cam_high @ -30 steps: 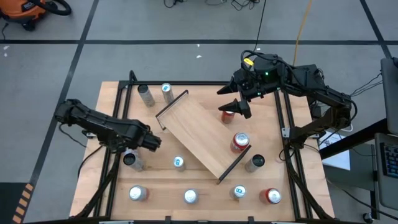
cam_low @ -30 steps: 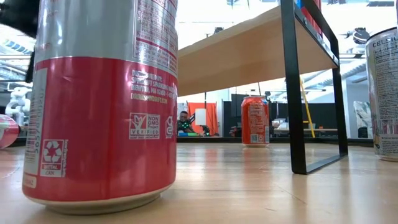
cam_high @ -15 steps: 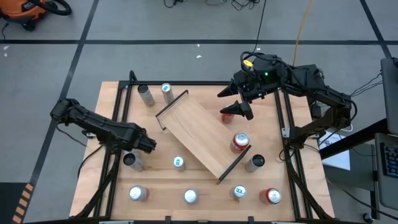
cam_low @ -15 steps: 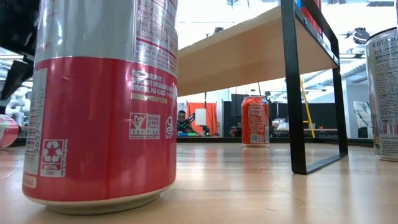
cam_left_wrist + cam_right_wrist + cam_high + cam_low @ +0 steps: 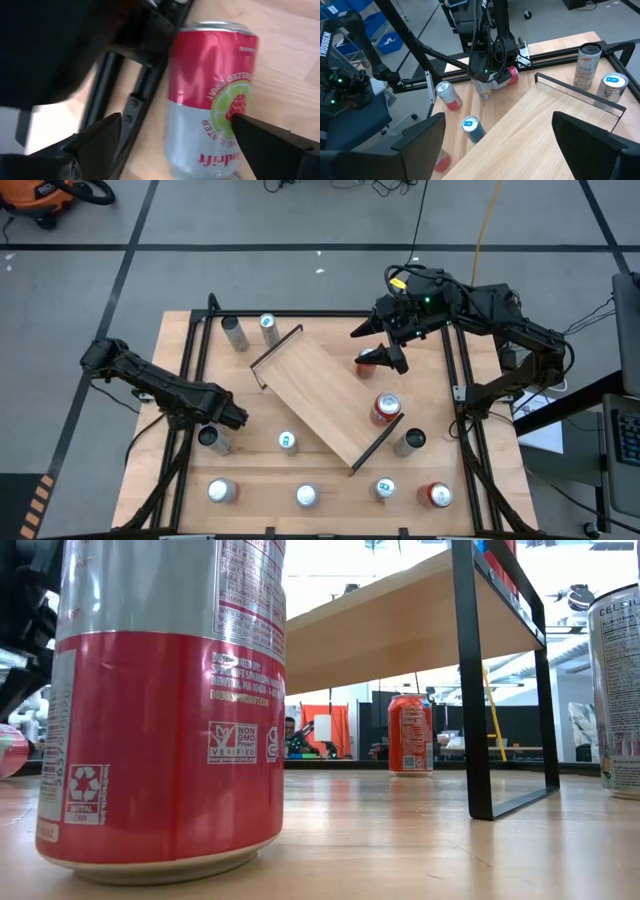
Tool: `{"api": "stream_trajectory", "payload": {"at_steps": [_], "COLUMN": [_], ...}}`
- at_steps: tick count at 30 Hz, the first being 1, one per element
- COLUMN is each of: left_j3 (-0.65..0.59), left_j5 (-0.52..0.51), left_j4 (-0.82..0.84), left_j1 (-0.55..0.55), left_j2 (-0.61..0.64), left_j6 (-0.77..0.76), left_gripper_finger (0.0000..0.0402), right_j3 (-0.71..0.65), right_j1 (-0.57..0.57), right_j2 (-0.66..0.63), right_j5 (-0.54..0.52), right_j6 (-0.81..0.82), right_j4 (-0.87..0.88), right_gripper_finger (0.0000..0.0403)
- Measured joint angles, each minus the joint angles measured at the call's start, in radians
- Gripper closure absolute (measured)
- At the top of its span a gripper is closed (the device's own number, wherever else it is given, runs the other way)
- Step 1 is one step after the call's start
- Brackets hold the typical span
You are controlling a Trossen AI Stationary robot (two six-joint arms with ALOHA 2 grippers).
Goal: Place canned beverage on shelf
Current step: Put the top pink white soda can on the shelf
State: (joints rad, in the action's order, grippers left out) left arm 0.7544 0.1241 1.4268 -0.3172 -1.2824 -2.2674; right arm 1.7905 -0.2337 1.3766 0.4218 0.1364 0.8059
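My left gripper [image 5: 232,418] gapes wide around the raspberry can [image 5: 212,95]; closing off-centre could tip it. My right gripper [image 5: 378,345] waits open.

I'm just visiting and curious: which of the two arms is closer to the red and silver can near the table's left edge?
Left. The left gripper hangs right beside the red and silver can, jaws open. The right gripper is over the table's far side, beyond the shelf.
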Motion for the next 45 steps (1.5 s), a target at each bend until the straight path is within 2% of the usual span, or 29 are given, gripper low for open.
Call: {"api": "stream_trajectory", "payload": {"at_steps": [16,21,26,34,40,45], "left_j3": [-0.195,-0.228,-0.23,-0.228,-0.182,-0.099], "left_j5": [0.007,-0.034,-0.074,-0.126,-0.229,-0.252], "left_j4": [-0.329,-0.41,-0.415,-0.419,-0.41,-0.337], "left_j1": [0.001,0.002,0.001,0.0,0.003,0.003], "left_j2": [0.005,0.008,0.007,0.006,0.002,0.003], "left_j6": [-0.002,0.003,0.027,0.086,0.14,0.196], "left_gripper_finger": [0.0024,0.0024,0.0043,0.0121,0.0117,0.0109], "right_j3": [-0.001,-0.001,-0.001,-0.001,-0.001,-0.001], "right_j1": [0.0,0.0,0.0,0.0,0.0,0.0], "right_j2": [0.014,0.014,0.015,0.04,0.051,0.05], "right_j5": [-0.001,-0.001,-0.002,-0.002,-0.002,-0.002], "right_j6": [-0.003,-0.003,-0.01,-0.008,0.004,0.001], "right_j4": [-0.001,-0.001,-0.002,-0.002,-0.001,-0.001], "right_gripper_finger": [0.0057,0.0057,0.0057,0.0057,0.0057,0.0057]}}
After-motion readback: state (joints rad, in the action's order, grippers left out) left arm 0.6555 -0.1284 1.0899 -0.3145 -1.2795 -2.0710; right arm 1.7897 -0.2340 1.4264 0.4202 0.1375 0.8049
